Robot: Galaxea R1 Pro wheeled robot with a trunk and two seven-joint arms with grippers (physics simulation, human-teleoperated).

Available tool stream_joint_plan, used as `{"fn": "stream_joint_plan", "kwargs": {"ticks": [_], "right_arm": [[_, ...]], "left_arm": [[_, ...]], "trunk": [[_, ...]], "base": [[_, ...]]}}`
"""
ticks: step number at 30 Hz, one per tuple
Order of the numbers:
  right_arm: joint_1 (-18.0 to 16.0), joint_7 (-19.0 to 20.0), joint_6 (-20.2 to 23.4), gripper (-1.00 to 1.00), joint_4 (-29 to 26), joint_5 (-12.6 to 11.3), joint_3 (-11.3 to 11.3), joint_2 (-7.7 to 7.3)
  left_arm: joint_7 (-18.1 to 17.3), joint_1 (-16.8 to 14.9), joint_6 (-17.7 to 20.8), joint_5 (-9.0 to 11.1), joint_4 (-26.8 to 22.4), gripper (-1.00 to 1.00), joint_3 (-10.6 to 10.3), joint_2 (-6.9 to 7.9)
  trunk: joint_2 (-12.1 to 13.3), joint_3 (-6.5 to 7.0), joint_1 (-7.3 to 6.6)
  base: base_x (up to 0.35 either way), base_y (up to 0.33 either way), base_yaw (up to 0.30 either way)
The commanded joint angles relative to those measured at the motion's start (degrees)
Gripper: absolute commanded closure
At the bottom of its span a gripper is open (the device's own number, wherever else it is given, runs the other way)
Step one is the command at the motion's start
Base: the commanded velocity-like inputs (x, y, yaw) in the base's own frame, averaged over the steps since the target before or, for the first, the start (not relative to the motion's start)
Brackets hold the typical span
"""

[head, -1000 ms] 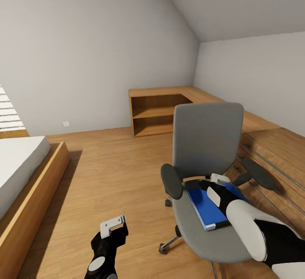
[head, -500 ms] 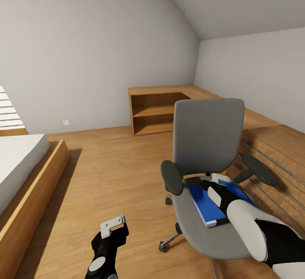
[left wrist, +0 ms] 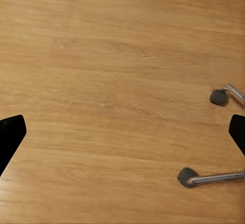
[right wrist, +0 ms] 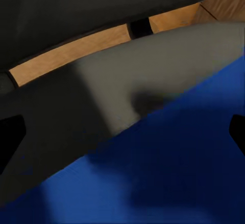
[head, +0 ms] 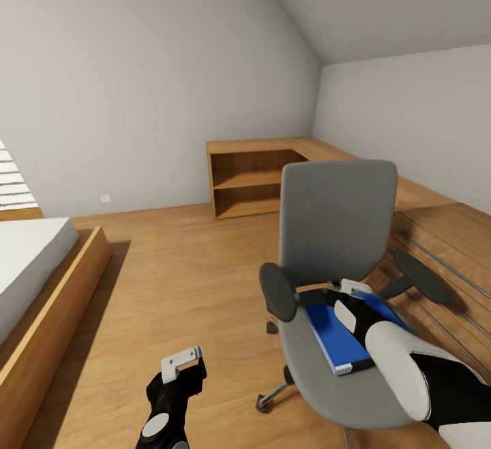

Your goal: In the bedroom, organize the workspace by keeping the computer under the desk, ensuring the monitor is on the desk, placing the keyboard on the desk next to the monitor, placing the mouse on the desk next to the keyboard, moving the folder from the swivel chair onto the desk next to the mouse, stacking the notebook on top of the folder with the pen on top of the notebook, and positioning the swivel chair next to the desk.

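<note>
The swivel chair (head: 334, 230), with a grey seat and back and black armrests, stands at the centre right of the head view. The blue folder (head: 334, 333) lies flat on its seat. My right gripper (head: 344, 293) hovers open just over the folder's far end, near the backrest. In the right wrist view the folder (right wrist: 168, 173) and the grey seat (right wrist: 127, 75) lie close under the open right gripper (right wrist: 122, 134). My left gripper (head: 183, 361) hangs open over the bare floor left of the chair. The desk, computer, monitor, keyboard, mouse, notebook and pen are out of view.
A bed (head: 27, 258) in a wooden frame lies at the left. A low wooden shelf unit (head: 252, 183) stands against the back wall, and a wooden platform (head: 436, 224) runs along the right wall behind the chair. Two chair casters (left wrist: 186, 175) show beside the left gripper (left wrist: 122, 134).
The chair has turned slightly, its backrest edging right and the folder riding with the seat. The view has shifted a little. Both grippers hold about the same place.
</note>
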Motion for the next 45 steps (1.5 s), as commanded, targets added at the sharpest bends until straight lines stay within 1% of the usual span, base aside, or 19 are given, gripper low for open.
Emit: {"fn": "stream_joint_plan", "kwargs": {"ticks": [1,19,26,45], "right_arm": [[-0.01,-0.18,0.25,-1.00,-0.12,-0.57,0.14,0.01],[-0.01,-0.27,0.44,-1.00,-0.12,-0.53,0.14,0.03],[-0.01,-0.28,0.45,-1.00,-0.08,-0.52,0.14,0.03],[-0.01,-0.29,0.36,-1.00,-0.03,-0.43,0.23,0.03]], "left_arm": [[0.38,-0.05,0.22,0.24,-0.08,-1.00,-0.07,0.02],[0.55,-0.05,0.02,0.14,-0.55,-1.00,0.02,-0.04],[0.55,-0.05,0.05,0.14,-0.68,-1.00,0.02,-0.04],[0.47,-0.05,0.10,0.14,-0.67,-1.00,0.11,-0.05]], "trunk": [[-0.02,-0.05,0.01],[-0.02,-0.05,0.01],[-2.83,-1.31,1.55],[-2.83,-1.31,1.55]], "base": [[0.136,0.000,0.000],[0.022,0.000,0.000],[0.000,0.000,0.000],[0.000,0.000,0.000]]}}
